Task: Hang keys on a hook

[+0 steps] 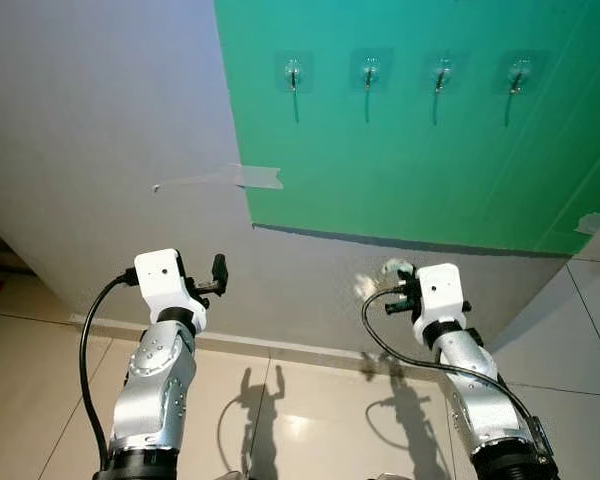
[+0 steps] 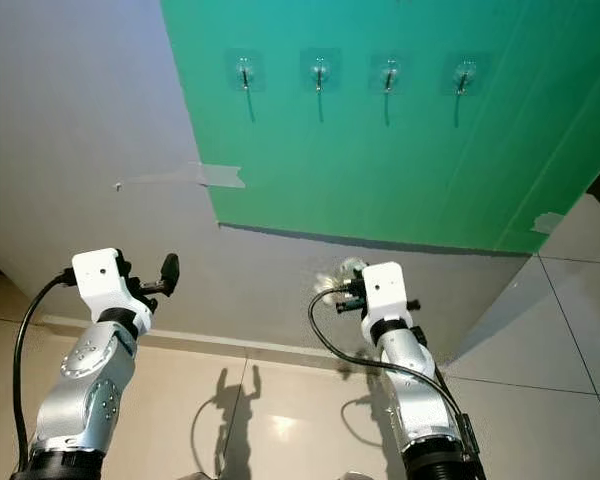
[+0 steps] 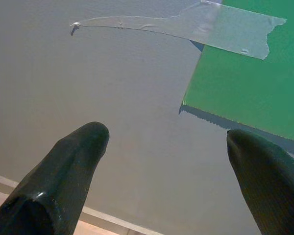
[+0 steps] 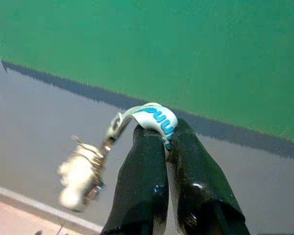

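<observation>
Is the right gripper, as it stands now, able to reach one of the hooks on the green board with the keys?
Probably yes. The right gripper, shut on the keys, sits below the green board; nothing lies between it and the nearest hook, but the arm must rise.

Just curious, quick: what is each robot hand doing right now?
Left hand: open, holding nothing.
Right hand: closed on the keys' strap.

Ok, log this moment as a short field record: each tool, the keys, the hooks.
left tool: open, holding nothing, facing the grey wall near the tape
right tool: shut on the key strap
keys: dangling from the strap, below the green board
hooks: four in a row on the board, all bare; nearest the left is
</observation>
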`<state>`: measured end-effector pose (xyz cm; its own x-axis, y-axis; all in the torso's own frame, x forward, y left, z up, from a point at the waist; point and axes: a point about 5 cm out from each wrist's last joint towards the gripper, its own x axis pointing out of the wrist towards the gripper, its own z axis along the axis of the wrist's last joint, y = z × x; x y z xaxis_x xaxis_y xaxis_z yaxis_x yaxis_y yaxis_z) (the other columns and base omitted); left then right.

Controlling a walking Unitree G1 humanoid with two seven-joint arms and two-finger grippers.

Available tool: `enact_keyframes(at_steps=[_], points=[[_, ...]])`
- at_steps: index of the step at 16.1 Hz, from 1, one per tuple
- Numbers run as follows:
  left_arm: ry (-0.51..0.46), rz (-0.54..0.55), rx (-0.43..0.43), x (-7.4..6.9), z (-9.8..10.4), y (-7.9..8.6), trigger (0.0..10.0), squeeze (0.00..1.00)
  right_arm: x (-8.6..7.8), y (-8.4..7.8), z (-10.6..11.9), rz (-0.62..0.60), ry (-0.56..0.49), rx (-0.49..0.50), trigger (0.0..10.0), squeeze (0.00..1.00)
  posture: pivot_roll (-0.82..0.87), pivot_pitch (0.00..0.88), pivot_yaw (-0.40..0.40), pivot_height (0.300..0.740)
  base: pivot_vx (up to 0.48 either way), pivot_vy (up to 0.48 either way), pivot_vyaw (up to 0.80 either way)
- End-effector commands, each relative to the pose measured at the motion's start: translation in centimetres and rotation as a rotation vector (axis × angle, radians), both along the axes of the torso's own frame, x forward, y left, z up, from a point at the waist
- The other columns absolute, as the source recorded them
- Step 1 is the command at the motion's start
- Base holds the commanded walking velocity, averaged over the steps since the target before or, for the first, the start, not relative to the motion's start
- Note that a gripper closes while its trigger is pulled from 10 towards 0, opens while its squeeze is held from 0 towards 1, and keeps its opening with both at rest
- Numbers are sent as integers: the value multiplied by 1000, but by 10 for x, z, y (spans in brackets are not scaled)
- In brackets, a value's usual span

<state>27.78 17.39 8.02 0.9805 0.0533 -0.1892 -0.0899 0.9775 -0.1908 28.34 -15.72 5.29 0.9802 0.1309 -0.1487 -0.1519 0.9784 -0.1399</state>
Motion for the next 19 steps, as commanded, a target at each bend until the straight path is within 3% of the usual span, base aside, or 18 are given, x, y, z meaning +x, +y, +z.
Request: enact_keyframes(at_steps=[1, 3, 5, 7, 11, 19], points=[[-19, -1, 10, 3, 7, -1, 10000, 0, -3, -2, 1, -4, 6, 1, 10000, 0, -147, 0, 45, 740, 0, 0, 0], [-33, 2, 25, -1, 12, 3, 10000, 0, -7, -7, 4, -14, 1, 4, 10000, 0, -144, 0, 45, 740, 0, 0, 0], [-41, 30, 25, -19, 25, 14, 10000, 0, -20, -21, 7, -50, 14, 2, 10000, 0, -147, 0, 39, 740, 0, 0, 0], [-42, 49, 15, -29, 28, 21, 10000, 0, -27, -24, 7, -53, 22, -4, 10000, 0, -147, 0, 32, 740, 0, 0, 0], [3, 21, 13, -31, 18, 10, 10000, 0, -28, -15, 10, -39, 28, 4, 10000, 0, -157, 0, 36, 740, 0, 0, 0], [9, 3, 10, -20, 14, 9, 10000, 0, -23, -16, 9, -43, 31, 2, 10000, 0, -177, 0, 50, 740, 0, 0, 0]])
